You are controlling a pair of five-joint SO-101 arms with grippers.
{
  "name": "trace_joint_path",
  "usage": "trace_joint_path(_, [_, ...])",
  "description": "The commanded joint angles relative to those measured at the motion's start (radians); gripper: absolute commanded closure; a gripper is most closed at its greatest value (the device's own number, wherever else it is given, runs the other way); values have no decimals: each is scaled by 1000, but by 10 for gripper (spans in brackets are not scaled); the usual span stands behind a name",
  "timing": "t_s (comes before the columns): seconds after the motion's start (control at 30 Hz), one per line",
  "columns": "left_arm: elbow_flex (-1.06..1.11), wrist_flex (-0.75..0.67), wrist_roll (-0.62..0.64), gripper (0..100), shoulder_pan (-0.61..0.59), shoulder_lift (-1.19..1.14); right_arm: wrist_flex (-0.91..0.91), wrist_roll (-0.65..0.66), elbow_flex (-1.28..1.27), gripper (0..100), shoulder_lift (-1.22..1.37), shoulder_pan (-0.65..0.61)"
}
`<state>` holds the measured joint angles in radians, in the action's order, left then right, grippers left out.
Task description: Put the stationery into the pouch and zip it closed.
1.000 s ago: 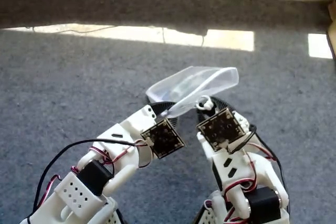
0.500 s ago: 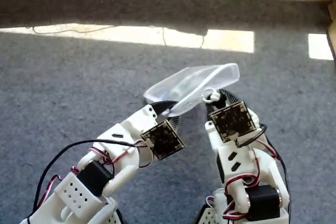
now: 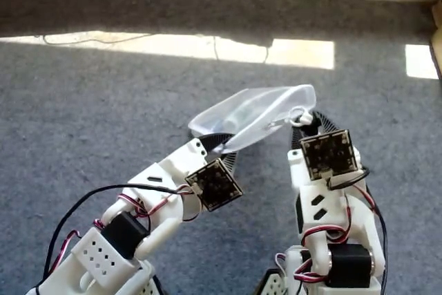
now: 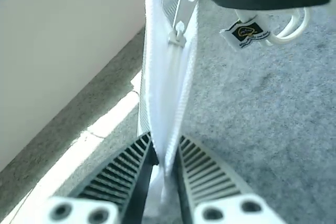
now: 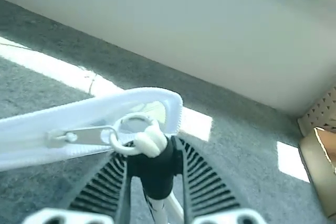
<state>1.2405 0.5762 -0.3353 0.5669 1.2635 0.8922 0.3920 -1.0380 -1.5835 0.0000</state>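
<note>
Translucent white pouch (image 3: 252,112) hangs above the middle of the carpet (image 3: 103,101), stretched taut between both arms. The left end effector (image 4: 165,153) pinches its end seam as an anchor. The right end effector (image 5: 152,153) clamps the zipper pull (image 5: 134,129), evidently to draw it closed.

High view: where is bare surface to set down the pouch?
Two free patches: the grey carpet left of the pouch, between the sunlit strip and the left arm; and the carpet right of the right arm. Crowded between the arms, under the pouch.
</note>
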Motion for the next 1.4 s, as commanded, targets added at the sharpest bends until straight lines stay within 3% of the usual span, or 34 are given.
trace_joint_path(0.0, [-30,17,11,995,-64,8,-50,-26,22,993,-19,74])
trace_joint_path(0.37, [-22,18,11,995,-81,45,-196,-57,10,993,-10,188])
trace_joint_path(0.77, [-21,235,15,995,-88,392,-323,-60,-77,993,-12,277])
trace_joint_path(0.9, [-21,236,17,995,-143,433,-323,-60,-77,993,-12,285])
trace_joint_path(1.37, [-2,232,15,995,-154,441,-320,-60,-85,993,-18,254])
